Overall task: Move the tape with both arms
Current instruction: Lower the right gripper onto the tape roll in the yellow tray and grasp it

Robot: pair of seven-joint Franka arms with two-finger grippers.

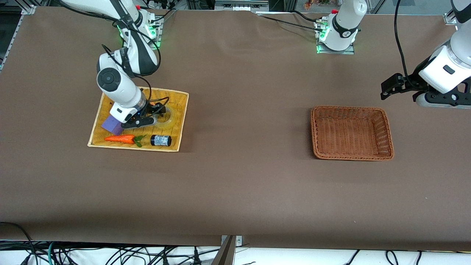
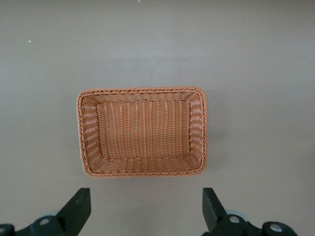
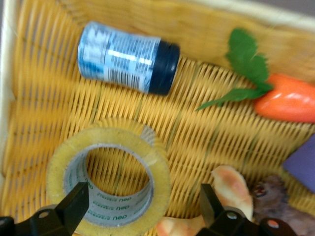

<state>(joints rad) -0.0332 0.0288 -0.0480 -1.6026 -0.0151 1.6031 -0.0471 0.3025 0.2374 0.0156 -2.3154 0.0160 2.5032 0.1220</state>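
Note:
The tape (image 1: 170, 117) is a yellowish translucent ring lying flat in the yellow woven tray (image 1: 178, 101) at the right arm's end of the table. My right gripper (image 1: 149, 115) is low over the tray, right at the tape. In the right wrist view the tape (image 3: 108, 179) lies between the open fingers of the right gripper (image 3: 142, 209). One finger (image 3: 74, 206) is over the ring's rim and the other stands outside it. My left gripper (image 1: 390, 87) waits open and empty in the air beside the brown basket (image 1: 351, 132).
The tray also holds a dark jar with a patterned label (image 1: 160, 140), a toy carrot (image 1: 120, 138) and a purple block (image 1: 112, 125). The left wrist view shows the empty brown basket (image 2: 142, 132) on bare table past the left gripper (image 2: 145, 211).

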